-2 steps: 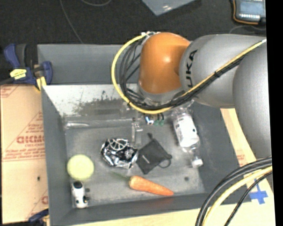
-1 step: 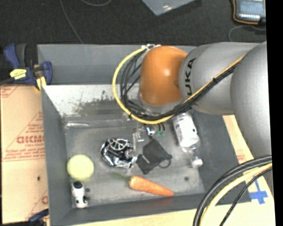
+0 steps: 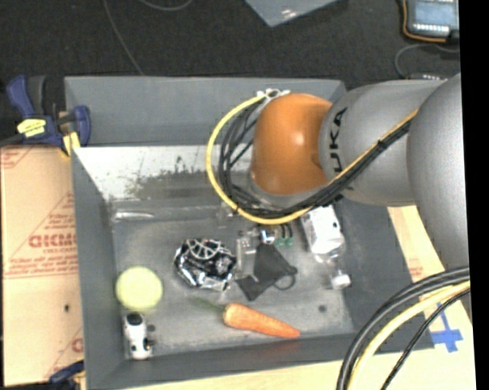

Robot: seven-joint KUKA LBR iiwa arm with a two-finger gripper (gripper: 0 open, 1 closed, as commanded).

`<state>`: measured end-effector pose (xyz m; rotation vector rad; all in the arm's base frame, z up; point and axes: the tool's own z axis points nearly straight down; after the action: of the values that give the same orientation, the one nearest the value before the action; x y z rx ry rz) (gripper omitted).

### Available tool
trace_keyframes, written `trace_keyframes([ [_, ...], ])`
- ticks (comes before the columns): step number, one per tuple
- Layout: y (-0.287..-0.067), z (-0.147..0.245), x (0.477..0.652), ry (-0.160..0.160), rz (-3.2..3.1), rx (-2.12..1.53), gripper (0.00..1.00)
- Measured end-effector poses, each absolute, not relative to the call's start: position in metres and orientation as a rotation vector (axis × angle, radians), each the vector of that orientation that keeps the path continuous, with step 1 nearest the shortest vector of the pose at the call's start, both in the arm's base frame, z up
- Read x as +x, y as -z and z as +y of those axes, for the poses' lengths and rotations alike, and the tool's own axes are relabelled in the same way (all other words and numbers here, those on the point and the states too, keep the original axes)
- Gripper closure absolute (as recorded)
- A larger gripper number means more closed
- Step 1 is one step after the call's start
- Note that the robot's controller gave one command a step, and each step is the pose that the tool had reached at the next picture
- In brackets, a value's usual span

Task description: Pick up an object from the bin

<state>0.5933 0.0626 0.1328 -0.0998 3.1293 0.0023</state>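
- A grey metal bin (image 3: 94,261) is seen from above, with a few small things spread loosely over its floor.
- The robot arm (image 3: 404,143) reaches in from the right. A rounded orange cover (image 3: 287,144) sits on its wrist, with black and yellow cables (image 3: 227,163) looped around it.
- The gripper (image 3: 251,261) is low in the middle of the bin, beneath the orange cover. Whether it is spread, pressed together or pinching anything cannot be told, because the wrist hides most of it.
- The gripper's tip sits between two things. A black-and-white tangled object (image 3: 202,263) lies just to its left. A dark grey flat piece (image 3: 270,271) lies just to its right and appears to touch it.
- An orange carrot (image 3: 258,320) lies near the front wall, below the gripper and apart from it.
- A white plastic bottle (image 3: 323,231) lies to the right, partly under the arm.
- A yellow-green ball (image 3: 139,288) rests at the left side, well apart from the gripper.
- A small white object (image 3: 137,336) with dark markings stands in the front left corner, just below the ball.
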Motion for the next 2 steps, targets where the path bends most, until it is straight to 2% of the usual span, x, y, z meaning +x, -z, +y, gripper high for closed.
trace_keyframes([
  [1, -0.076, 0.060, 0.594, -0.011, 3.141, 0.054, 0.00],
  [2, -0.096, 0.060, 0.594, -0.002, 3.141, 0.052, 1.00],
])
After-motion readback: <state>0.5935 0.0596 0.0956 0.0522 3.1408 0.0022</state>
